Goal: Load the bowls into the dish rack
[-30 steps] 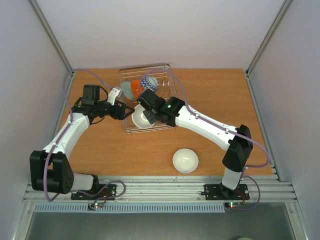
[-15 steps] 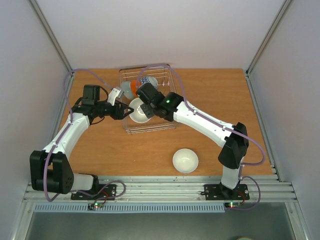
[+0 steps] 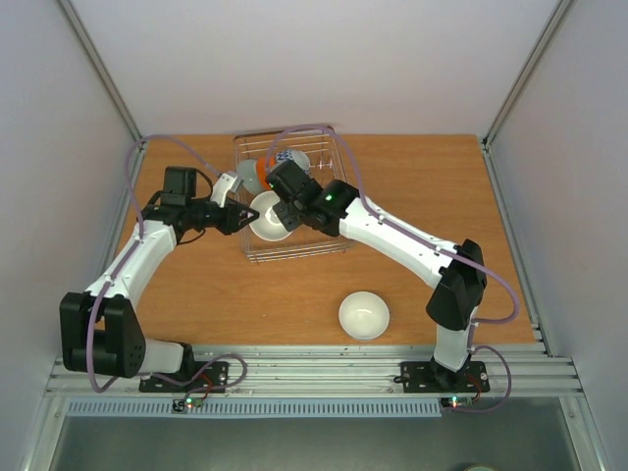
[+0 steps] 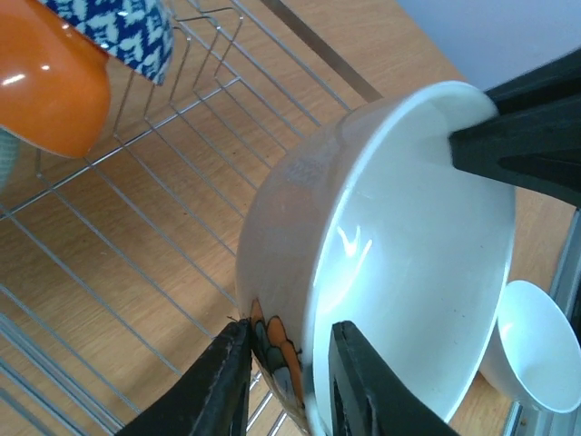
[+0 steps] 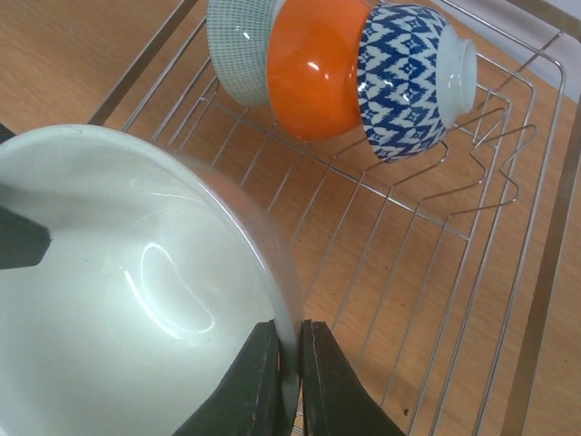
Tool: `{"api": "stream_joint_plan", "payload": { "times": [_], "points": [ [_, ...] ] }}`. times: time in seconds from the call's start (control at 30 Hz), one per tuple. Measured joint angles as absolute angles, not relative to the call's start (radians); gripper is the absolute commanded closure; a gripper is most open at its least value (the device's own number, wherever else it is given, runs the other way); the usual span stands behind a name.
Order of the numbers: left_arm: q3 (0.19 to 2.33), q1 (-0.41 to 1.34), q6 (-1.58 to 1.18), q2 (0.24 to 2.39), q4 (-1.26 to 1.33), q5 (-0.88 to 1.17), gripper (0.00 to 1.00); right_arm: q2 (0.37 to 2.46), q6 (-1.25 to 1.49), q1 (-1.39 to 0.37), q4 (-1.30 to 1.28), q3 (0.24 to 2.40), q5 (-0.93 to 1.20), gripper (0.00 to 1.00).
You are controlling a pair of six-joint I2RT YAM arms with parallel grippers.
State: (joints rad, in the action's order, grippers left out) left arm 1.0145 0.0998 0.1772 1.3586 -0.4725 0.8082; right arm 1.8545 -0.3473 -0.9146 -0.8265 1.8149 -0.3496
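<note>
Over the left part of the dish rack (image 3: 294, 255), a cream bowl (image 3: 267, 214) is held tipped on its edge between the two hands, its opening turned toward the near right. The rack itself stands at the far centre of the wooden surface (image 3: 422, 186).

Right hand (image 5: 289, 331): closed on the bowl's rim, one finger inside and one outside the wall. The overhead view places this hand (image 3: 285, 218) on the bowl's right side.

Left hand (image 4: 286, 336): its fingers straddle the opposite rim, one against the outer wall beside an orange marking, the other against the inner face. Both appear to be in contact, though the close angle leaves no clear sight of the pads. From above, this hand (image 3: 238, 218) sits just left of the rack's left side.

Rack contents: three bowls stand on edge in a touching row at the far-left end.
- pale blue-green bowl (image 5: 234, 45), leftmost
- orange bowl (image 5: 313, 64), in the middle
- blue-and-white zigzag bowl (image 5: 408, 77), rightmost, with its mouth facing left

Near centre of the surface: a plain white bowl (image 3: 363, 316) sits upright, well apart from the rack and from both hands.
</note>
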Motion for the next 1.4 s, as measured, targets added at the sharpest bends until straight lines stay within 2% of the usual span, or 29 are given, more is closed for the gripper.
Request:
{"api": "stream_joint_plan", "payload": {
  "times": [0.07,0.27,0.33,0.37,0.43,0.53,0.7,0.77,1.07,1.4],
  "points": [
    [1.015,0.098,0.167,1.362,-0.473,0.798,0.98,1.856,-0.348,-0.914,-0.824,1.815,-0.339,0.99],
    [1.015,0.086,0.112,1.380,-0.482,0.725,1.00,1.856,-0.327,-0.930,-0.780,1.815,-0.307,0.99],
    [1.015,0.086,0.109,1.380,-0.480,0.725,1.00,1.856,-0.329,-0.926,-0.775,1.815,-0.300,0.96],
    [1.015,0.086,0.108,1.380,-0.480,0.723,1.00,1.856,-0.330,-0.926,-0.774,1.814,-0.299,0.90],
    [1.015,0.086,0.107,1.380,-0.481,0.720,1.00,1.856,-0.332,-0.926,-0.768,1.810,-0.298,0.69],
    [1.015,0.088,0.143,1.380,-0.490,0.726,1.00,1.841,-0.351,-0.926,-0.723,1.780,-0.273,0.47],
    [1.015,0.100,0.183,1.380,-0.504,0.774,0.99,1.732,-0.355,-0.897,-0.631,1.636,-0.185,0.23],
    [1.015,0.099,0.196,1.380,-0.509,0.788,1.00,1.708,-0.349,-0.874,-0.613,1.612,-0.159,0.17],
    [1.013,0.097,0.222,1.380,-0.511,0.845,1.00,1.538,-0.243,-0.755,-0.461,1.399,0.177,0.02],
    [1.001,0.094,0.226,1.377,-0.504,0.870,1.00,1.512,-0.012,-0.637,-0.196,1.191,0.589,0.02]
  ]
}}
